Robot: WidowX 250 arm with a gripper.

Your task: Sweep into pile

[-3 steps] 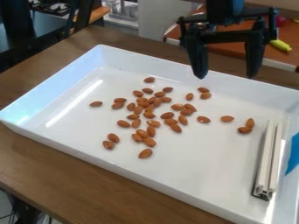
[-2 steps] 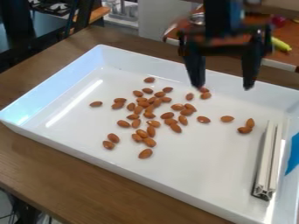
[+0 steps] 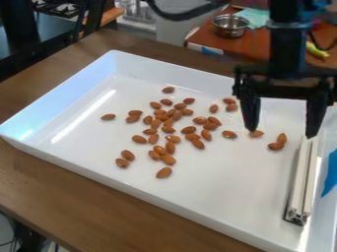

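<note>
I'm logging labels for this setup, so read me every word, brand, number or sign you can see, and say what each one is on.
There are none that I can read. I make out no lettering on the white rectangular tray, the brown oval almonds, the long pale two-strip tool or the black two-finger gripper.

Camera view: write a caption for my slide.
Open black gripper above a white tray of scattered almonds and a pale bar.
</note>
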